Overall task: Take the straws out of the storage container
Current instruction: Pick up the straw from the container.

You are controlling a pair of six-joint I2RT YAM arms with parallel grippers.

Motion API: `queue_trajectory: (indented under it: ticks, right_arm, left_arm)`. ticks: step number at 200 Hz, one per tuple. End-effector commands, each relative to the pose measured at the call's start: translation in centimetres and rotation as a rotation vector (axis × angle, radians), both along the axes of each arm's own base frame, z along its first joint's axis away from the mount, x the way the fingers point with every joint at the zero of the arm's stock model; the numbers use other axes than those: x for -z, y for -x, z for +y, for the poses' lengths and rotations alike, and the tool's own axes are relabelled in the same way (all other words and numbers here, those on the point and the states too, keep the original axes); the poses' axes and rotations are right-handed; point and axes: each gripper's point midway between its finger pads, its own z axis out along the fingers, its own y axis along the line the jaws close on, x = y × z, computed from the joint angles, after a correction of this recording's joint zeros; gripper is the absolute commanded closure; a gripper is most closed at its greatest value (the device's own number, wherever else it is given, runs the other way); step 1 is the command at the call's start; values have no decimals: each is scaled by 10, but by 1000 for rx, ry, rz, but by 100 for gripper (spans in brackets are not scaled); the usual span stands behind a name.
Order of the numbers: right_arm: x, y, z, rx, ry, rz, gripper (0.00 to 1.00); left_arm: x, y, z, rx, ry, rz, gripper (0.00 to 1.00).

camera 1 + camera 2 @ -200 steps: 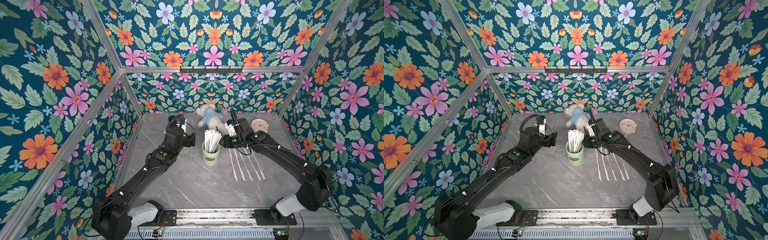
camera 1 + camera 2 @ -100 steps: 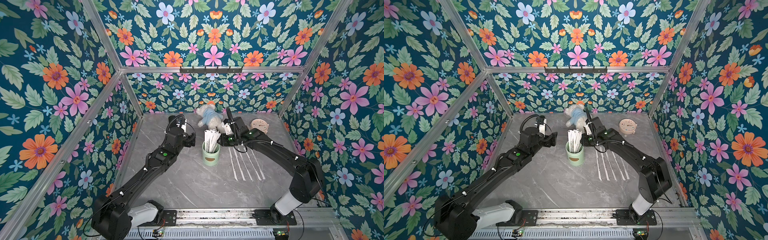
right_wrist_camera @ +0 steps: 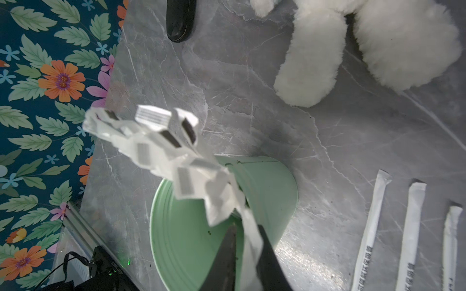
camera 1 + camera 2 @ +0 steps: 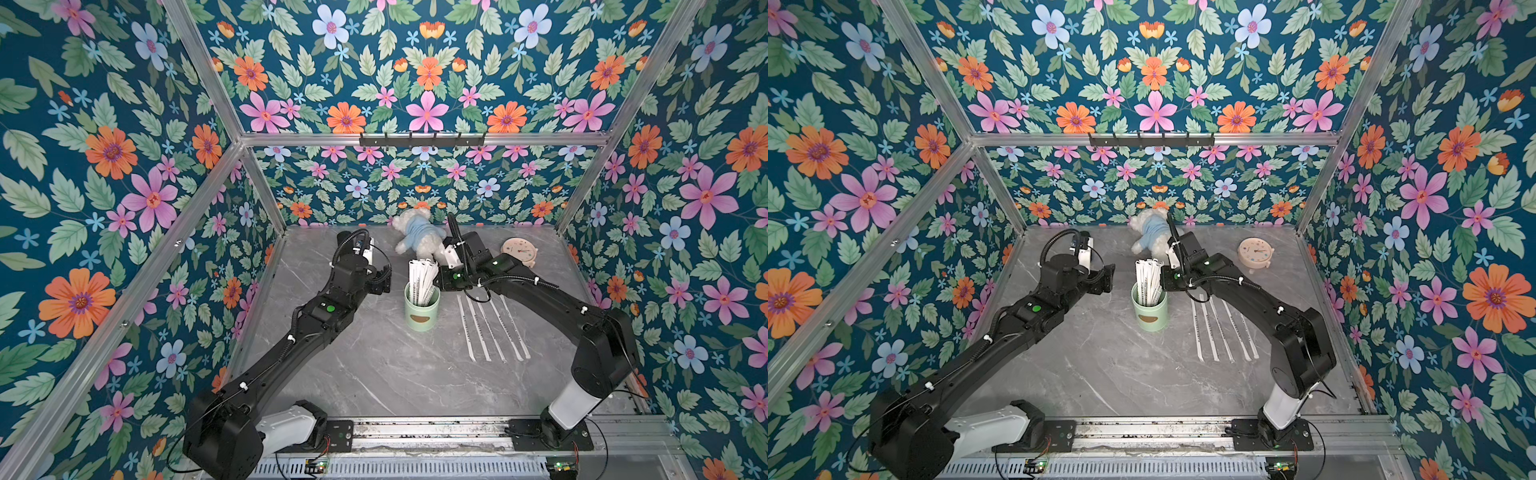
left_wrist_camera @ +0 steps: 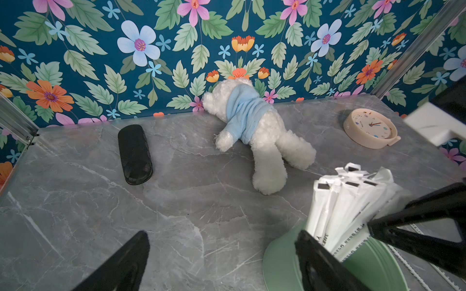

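The storage container (image 4: 422, 309) (image 4: 1150, 311), a mint-green cup with a brown oval mark, stands upright mid-table with a bundle of white paper-wrapped straws (image 4: 422, 278) (image 4: 1148, 278) sticking up out of it. My right gripper (image 4: 436, 279) (image 3: 245, 226) is at the bundle's right side above the rim, its jaws still part open around one straw (image 3: 252, 241). My left gripper (image 4: 384, 282) (image 5: 222, 234) hovers open just left of the cup (image 5: 282, 257), holding nothing. Several straws (image 4: 490, 328) (image 3: 370, 226) lie side by side on the table to the cup's right.
A white plush bear in a blue shirt (image 4: 415, 239) lies behind the cup by the back wall. A pinkish round clock (image 4: 519, 251) sits at the back right. A black case (image 5: 135, 153) lies at the back left. Floral walls enclose the grey marble table (image 4: 374, 374).
My right gripper has moved slightly left beside the bundle in the cup, and its jaws have narrowed around one straw. The left arm has not moved.
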Motion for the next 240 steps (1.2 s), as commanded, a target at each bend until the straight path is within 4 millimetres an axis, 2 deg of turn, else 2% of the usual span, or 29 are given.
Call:
queue_trajectory:
  ticks: [1, 72, 157, 240]
  right_arm:
    - [3, 1, 1, -9, 2, 13, 85]
    - [-2, 4, 3, -20, -6, 16, 91]
    - [-14, 16, 1, -75, 54, -5, 92]
    - [-30, 13, -1, -123, 123, -38, 92]
  left_arm:
    - [-2, -1, 0, 1, -3, -10, 7]
    - [-2, -1, 0, 0, -7, -11, 7]
    - [-4, -1, 1, -3, -4, -15, 7]
    - [-4, -1, 0, 2, -3, -14, 7]
